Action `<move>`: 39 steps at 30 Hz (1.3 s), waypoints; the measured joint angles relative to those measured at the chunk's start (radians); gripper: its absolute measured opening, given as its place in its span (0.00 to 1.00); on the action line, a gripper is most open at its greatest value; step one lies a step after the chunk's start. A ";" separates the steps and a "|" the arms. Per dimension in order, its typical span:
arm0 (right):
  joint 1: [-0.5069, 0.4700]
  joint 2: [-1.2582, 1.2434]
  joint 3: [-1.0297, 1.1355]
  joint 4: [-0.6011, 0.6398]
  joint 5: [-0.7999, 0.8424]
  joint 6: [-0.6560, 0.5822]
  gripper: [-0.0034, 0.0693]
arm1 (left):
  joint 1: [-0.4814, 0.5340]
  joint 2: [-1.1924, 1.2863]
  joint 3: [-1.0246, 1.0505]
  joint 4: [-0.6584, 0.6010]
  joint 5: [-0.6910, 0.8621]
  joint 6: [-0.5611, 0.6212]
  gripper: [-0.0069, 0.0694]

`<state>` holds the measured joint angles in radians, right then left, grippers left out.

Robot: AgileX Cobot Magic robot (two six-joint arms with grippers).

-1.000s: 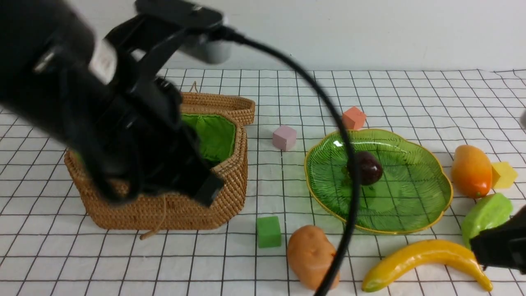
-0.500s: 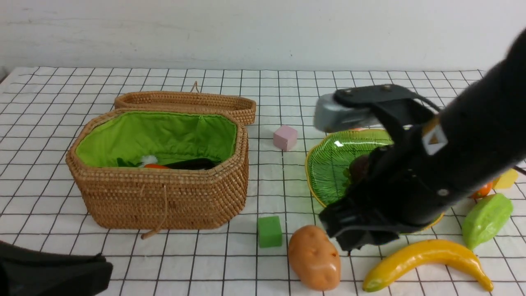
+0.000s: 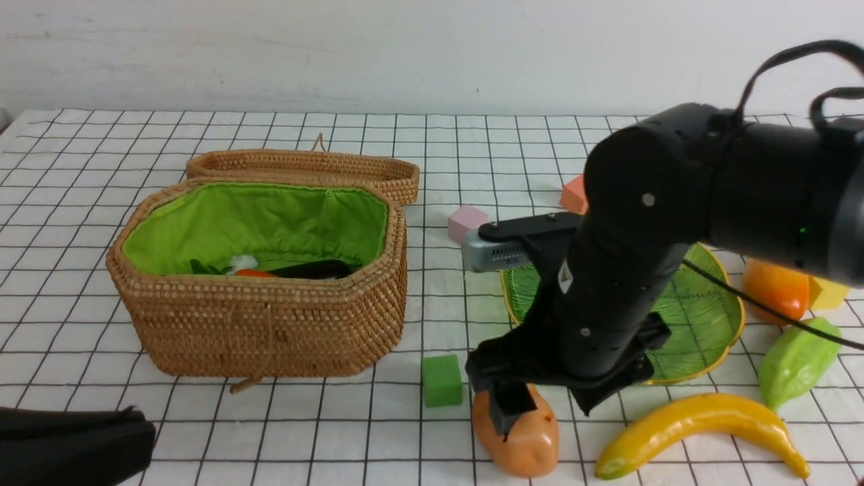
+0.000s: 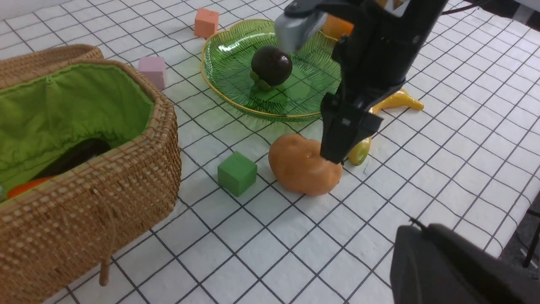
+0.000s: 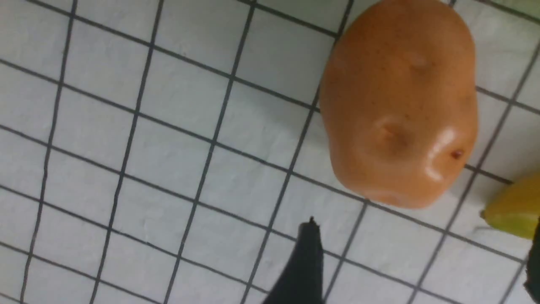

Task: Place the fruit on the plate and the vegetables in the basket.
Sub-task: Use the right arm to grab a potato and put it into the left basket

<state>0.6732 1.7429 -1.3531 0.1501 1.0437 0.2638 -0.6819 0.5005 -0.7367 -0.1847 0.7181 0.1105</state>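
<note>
The right gripper [image 3: 543,405], spread wide and empty over the potato [image 3: 520,445] near the front edge of the table [image 3: 304,445], may knock it rolling.

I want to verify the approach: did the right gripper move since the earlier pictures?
Yes. The right gripper moved left, away from the banana, toward the green cube; it is now above the potato.

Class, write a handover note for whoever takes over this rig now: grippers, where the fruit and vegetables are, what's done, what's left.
Left gripper shut, raised.
Right gripper open over the potato, not gripping it.
Done: mangosteen on the plate; carrot and eggplant in the basket.
Left: potato and gourd to basket; banana and mango to plate. All four lie on the cloth.
</note>
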 joint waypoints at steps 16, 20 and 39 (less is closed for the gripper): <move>0.001 0.195 0.000 -0.042 -0.120 0.022 0.95 | 0.000 0.000 0.000 -0.008 0.030 0.020 0.07; 0.001 0.202 -0.004 -0.042 -0.131 0.022 0.90 | 0.000 0.000 0.000 -0.008 0.038 0.020 0.07; 0.001 0.057 -0.019 -0.057 -0.013 0.022 0.90 | 0.000 0.000 0.000 0.035 0.074 0.015 0.07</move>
<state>0.6743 1.7994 -1.3723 0.0935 1.0307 0.2857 -0.6819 0.5005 -0.7367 -0.1500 0.7921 0.1259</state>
